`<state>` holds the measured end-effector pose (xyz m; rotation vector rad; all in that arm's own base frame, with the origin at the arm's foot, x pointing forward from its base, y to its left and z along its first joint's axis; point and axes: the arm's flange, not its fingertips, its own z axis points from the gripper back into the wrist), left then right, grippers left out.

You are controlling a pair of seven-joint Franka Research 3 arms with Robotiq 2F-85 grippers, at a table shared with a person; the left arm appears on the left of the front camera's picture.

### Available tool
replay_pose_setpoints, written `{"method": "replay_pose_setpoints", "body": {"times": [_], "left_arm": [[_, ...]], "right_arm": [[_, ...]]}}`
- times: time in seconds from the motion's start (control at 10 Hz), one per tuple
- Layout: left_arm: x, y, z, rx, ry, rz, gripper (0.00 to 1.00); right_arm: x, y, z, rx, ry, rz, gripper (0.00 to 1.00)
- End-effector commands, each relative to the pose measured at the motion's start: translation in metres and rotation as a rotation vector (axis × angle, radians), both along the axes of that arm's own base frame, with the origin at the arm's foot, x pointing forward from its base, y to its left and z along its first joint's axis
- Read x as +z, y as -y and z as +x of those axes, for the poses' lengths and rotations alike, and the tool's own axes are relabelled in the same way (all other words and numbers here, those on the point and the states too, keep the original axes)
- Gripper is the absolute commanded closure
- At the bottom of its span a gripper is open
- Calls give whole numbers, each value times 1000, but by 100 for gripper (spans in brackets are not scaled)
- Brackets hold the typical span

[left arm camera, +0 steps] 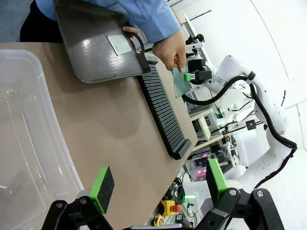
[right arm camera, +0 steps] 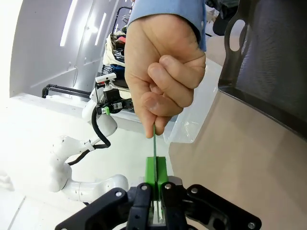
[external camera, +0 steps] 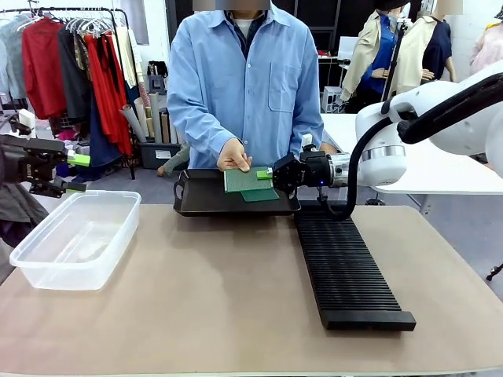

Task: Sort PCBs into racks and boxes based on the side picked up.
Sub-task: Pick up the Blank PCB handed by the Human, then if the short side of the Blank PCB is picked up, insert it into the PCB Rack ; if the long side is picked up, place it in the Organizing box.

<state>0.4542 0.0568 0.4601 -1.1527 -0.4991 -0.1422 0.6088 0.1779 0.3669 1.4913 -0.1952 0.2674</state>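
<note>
The person's hand (external camera: 233, 155) holds a light green PCB (external camera: 242, 181) over the black tray (external camera: 200, 204). My right gripper (external camera: 265, 174) is shut on that board's right edge. In the right wrist view the PCB (right arm camera: 154, 141) stands edge-on between my shut green pads (right arm camera: 151, 171), with the hand (right arm camera: 160, 72) pinching its far end. A second, darker PCB (external camera: 260, 195) lies flat in the tray. The long black rack (external camera: 346, 271) runs along the table below my right gripper. At far left my left gripper (external camera: 78, 173) hangs open and empty above the clear box (external camera: 75, 239).
The left wrist view shows the box (left arm camera: 29, 129), the tray (left arm camera: 91, 57) with a PCB (left arm camera: 119, 44) in it, and the rack (left arm camera: 160, 115). The person stands close behind the tray. A clothes rail stands at the back left and a white table at the back right.
</note>
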Motion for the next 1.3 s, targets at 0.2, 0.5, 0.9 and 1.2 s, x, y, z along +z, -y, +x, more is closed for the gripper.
{"method": "replay_pose_setpoints", "body": {"times": [0.2, 0.5, 0.9, 1.2], "left_arm": [[0, 0, -1, 0, 1, -3, 0], [0, 0, -1, 0, 1, -3, 0], [0, 0, -1, 0, 1, -3, 0], [0, 0, -1, 0, 1, -3, 0]], "right_arm": [[0, -1, 0, 2, -3, -4, 100], [0, -1, 0, 2, -3, -4, 100], [0, -1, 0, 2, -3, -4, 100], [0, -1, 0, 2, -3, -4, 100]]}}
